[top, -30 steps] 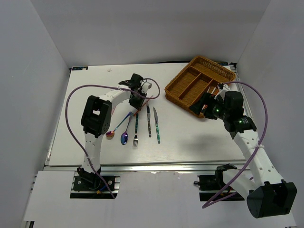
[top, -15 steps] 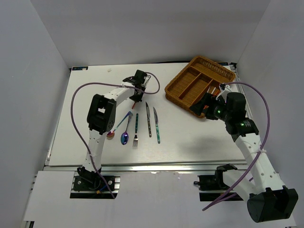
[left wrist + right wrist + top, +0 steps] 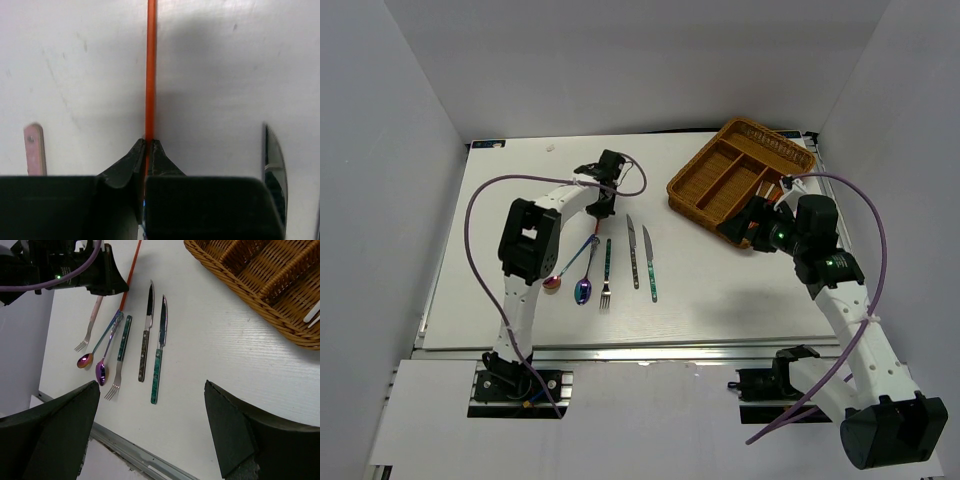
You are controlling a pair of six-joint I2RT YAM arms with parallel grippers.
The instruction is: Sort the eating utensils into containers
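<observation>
Left wrist view showed the left gripper (image 3: 148, 144) pinched shut on the orange chopstick (image 3: 150, 65), which ran straight ahead from the fingertips, flat on the white table (image 3: 225, 75). A pink fork (image 3: 34, 149) handle lay off to the fingers' left and a knife (image 3: 274, 167) off to their right, both apart from them.

My right gripper (image 3: 151, 405) hung with its jaws wide apart. The wicker tray (image 3: 240, 287) sat ahead and to its right. Ahead of the right gripper lay the two spoons (image 3: 102, 352), a teal fork (image 3: 120, 357) and a second knife (image 3: 160, 350).

Against the view from a second ago, the left wrist had turned and the gripper had shifted slightly, taking the chopstick with it. The right arm and the row of cutlery looked unchanged.
</observation>
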